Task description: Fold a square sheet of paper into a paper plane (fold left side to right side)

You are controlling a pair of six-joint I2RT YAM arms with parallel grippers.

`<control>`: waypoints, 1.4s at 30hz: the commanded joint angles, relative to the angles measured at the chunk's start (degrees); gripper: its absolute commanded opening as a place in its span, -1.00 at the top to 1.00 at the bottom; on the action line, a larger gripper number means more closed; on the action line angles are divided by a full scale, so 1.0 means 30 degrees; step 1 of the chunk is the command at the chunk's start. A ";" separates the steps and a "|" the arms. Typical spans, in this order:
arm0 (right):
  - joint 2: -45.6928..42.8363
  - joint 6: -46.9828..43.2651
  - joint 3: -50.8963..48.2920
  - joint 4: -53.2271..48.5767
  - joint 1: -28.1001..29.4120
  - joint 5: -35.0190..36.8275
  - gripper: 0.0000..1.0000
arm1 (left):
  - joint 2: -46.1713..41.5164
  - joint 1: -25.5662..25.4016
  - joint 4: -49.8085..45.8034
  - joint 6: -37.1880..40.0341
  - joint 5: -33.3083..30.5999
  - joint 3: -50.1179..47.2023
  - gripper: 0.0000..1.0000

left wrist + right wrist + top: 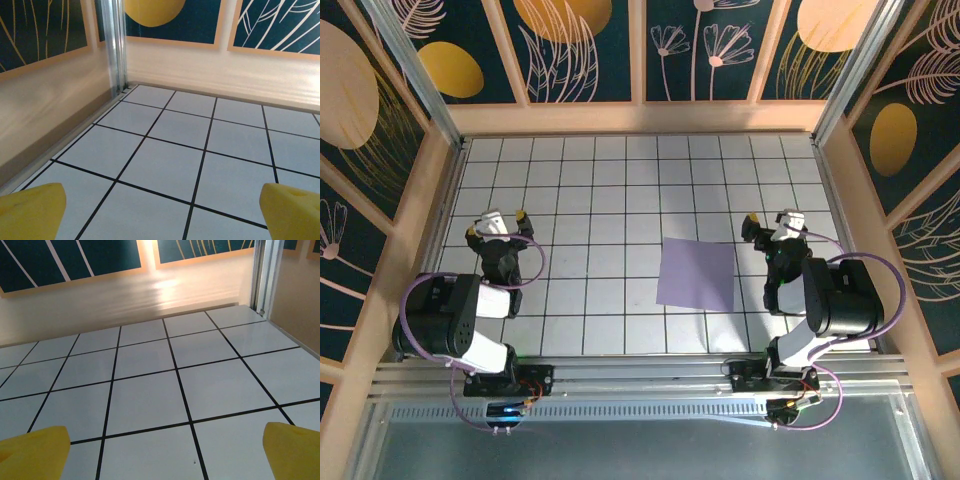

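The square sheet of paper (696,273), plain lavender, lies flat and unfolded on the white grid table, right of centre near the front. My left gripper (500,219) rests open far to its left, yellow fingertips (32,210) spread wide over bare tiles. On the other side my right gripper (775,221) stands open just right of the sheet's far right corner, apart from it, its yellow fingertips (292,450) wide with nothing between them. No paper plane is formed; the sheet has no creases I can make out.
Wooden walls with dark floral panels enclose the table (600,180) on three sides. Metal posts stand at the back corners (116,45) (262,275). The arm bases sit on a rail (640,375) along the front edge.
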 commanded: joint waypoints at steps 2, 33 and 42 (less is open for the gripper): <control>0.0018 -0.0228 0.0212 0.0482 0.0223 0.0300 -0.98 | 0.0184 0.0117 0.0536 -0.0337 0.0145 0.0048 -0.98; -0.0311 0.0670 0.0011 0.0536 -0.0383 0.0027 -0.98 | 0.0171 0.0117 0.0524 -0.0336 0.0139 0.0055 -0.98; -0.0058 0.0699 -0.0415 0.1584 -0.0520 -0.0092 -0.99 | 0.0171 0.0100 0.0543 -0.0361 0.0137 0.0059 -0.97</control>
